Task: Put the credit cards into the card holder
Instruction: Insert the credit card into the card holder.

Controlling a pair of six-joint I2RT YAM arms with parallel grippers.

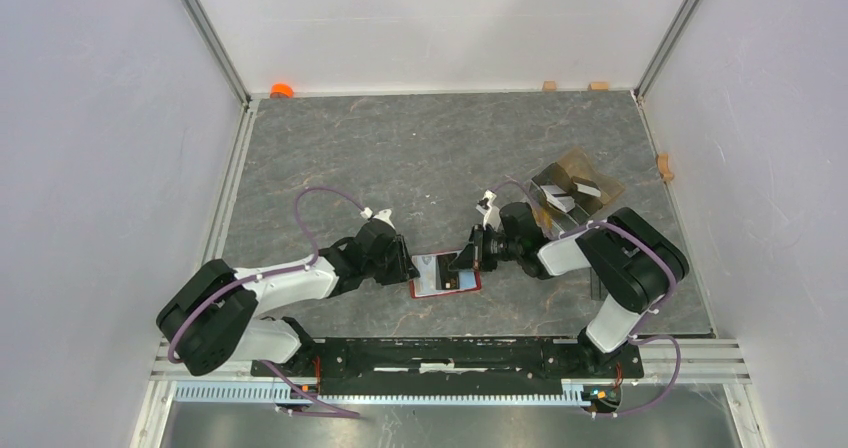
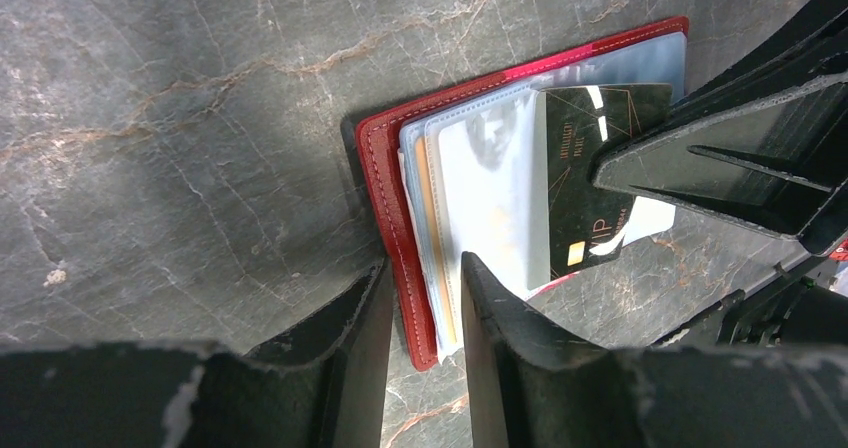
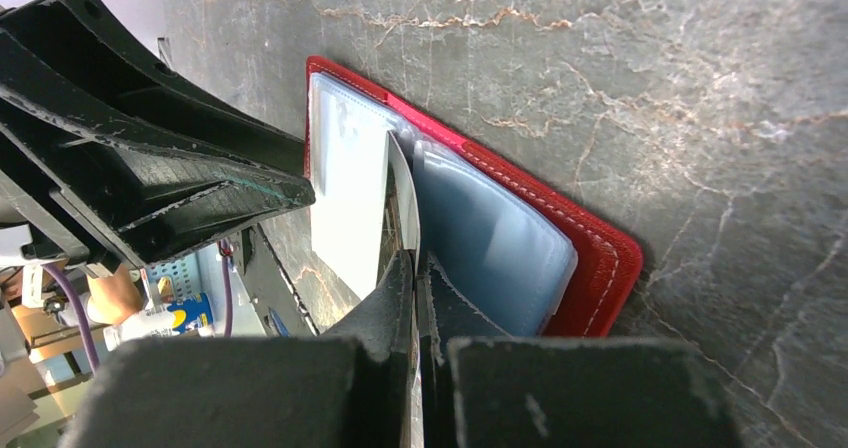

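Observation:
The red card holder (image 1: 466,286) lies open on the grey table between both arms, its clear sleeves (image 2: 490,188) fanned out. My right gripper (image 3: 415,258) is shut on the dark card (image 2: 590,168), which is marked VIP and has its far end lying among the sleeves. My left gripper (image 2: 427,261) is closed to a narrow gap over the holder's red stitched edge (image 2: 385,208) and the sleeve stack. An orange card edge (image 2: 427,218) shows inside one sleeve. I cannot tell a light blue card apart from the bluish sleeves (image 3: 490,238).
A clear box (image 1: 572,193) with white and black items stands at the back right, close behind the right arm. Small tan blocks (image 1: 549,86) sit along the back wall and one (image 1: 664,166) along the right wall. An orange object (image 1: 282,90) rests in the far left corner.

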